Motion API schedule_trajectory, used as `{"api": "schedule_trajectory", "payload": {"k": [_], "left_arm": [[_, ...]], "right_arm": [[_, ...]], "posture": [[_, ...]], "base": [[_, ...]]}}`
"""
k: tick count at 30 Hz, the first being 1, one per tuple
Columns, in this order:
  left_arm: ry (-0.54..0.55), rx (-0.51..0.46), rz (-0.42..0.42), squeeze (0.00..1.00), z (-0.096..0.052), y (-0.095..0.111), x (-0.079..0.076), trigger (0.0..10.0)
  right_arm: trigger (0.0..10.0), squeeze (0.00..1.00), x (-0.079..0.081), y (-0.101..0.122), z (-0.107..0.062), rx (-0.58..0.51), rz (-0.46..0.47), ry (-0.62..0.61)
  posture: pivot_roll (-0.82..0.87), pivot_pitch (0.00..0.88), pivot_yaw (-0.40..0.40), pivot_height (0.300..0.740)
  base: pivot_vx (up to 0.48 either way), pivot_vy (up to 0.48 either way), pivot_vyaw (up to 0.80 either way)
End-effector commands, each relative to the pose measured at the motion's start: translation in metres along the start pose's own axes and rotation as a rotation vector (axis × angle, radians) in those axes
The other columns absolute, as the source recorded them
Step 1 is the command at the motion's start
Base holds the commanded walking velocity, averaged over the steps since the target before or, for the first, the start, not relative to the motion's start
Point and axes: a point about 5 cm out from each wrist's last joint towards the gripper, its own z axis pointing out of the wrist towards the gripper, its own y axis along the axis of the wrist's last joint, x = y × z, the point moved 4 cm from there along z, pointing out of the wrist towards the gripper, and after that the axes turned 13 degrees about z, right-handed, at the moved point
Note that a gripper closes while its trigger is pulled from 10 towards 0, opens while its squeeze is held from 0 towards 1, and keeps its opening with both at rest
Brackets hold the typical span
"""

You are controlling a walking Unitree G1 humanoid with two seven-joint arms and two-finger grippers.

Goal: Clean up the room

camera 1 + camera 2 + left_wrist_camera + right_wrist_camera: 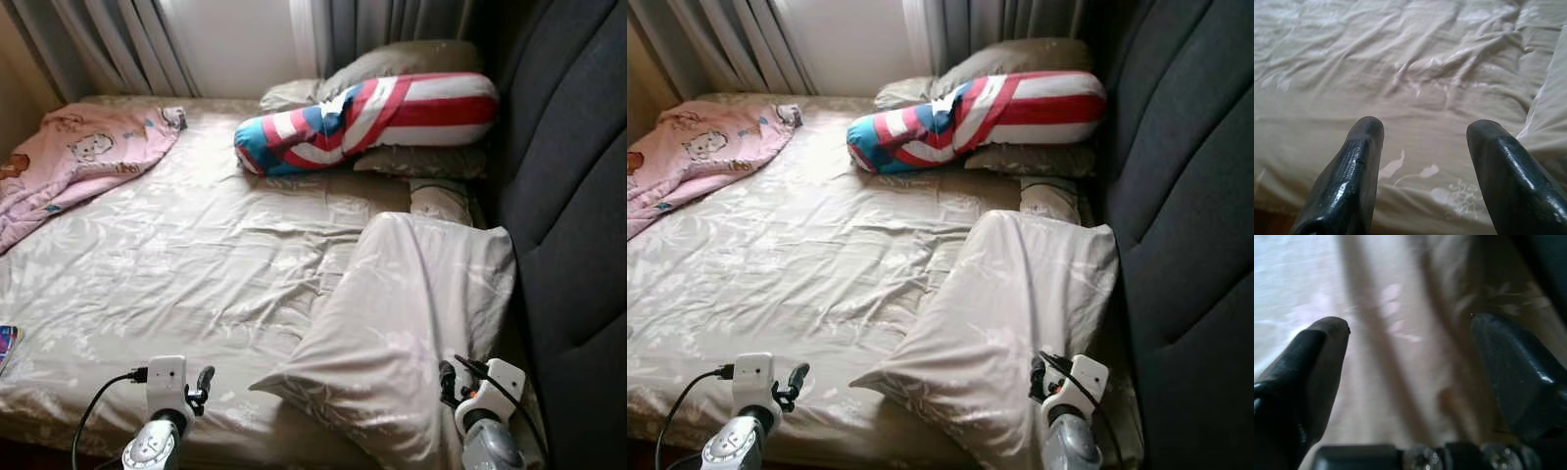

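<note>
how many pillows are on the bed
4, maybe 5. A beige pillow lies nearest, by the headboard. A striped bolster rests on two beige pillows farther up. A small beige one sits between; more may be hidden.

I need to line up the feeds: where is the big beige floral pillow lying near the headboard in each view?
Left eye view: big beige floral pillow lower right, beside the dark grey headboard.
Right eye view: same pillow lower middle-right.
Left wrist view: its edge lies past one gripper finger.
Right wrist view: blurred beige fabric, likely the pillow, between the open fingers.
Shared landmark: red, white and blue striped bolster, in both eye views.
</note>
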Motion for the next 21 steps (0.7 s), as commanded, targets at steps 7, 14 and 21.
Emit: {"api": "schedule_trajectory", "payload": {"k": [7,14,21], "left_arm": [[-0.03,-0.142,0.035,0.0,0.0,0.03,0.005,10.0],[-0.04,-0.285,0.054,0.0,-0.004,0.07,0.008,10.0],[-0.062,-0.341,0.089,0.0,-0.02,0.09,0.013,10.0]], "right_arm": [[10.0,0.0,-0.006,0.001,-0.002,-0.009,-0.011,-0.005],[10.0,0.0,-0.01,-0.014,-0.009,0.035,-0.017,0.013],[10.0,0.0,-0.018,-0.03,-0.017,0.071,-0.053,-0.021]], "posture": [[0.11,0.243,0.071,0.72],[0.13,0.313,0.095,0.72],[0.16,0.336,0.128,0.72]], "base": [[0.0,0.0,0.0],[0.0,0.0,0.0],[0.0,0.0,0.0]]}}
